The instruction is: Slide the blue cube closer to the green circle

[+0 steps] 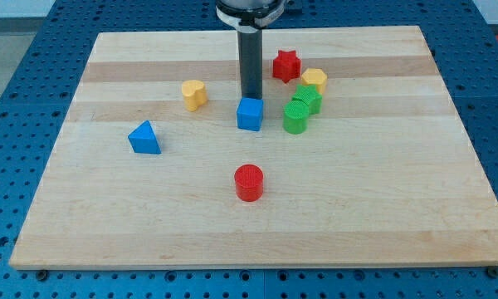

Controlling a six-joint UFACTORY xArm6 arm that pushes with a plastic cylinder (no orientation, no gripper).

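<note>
The blue cube (250, 115) sits near the board's middle, a little toward the view's top. The green circle (295, 119) stands just to its right, a small gap between them. My tip (251, 99) comes down right behind the blue cube, at its top edge in the view, touching or nearly touching it. The rod rises straight up from there to the view's top.
A second green block (307, 100), a yellow block (314, 80) and a red star (286, 65) cluster above the green circle. A yellow heart (194, 94) lies left of the rod. A blue triangle (144, 138) sits at left, a red cylinder (249, 182) below the middle.
</note>
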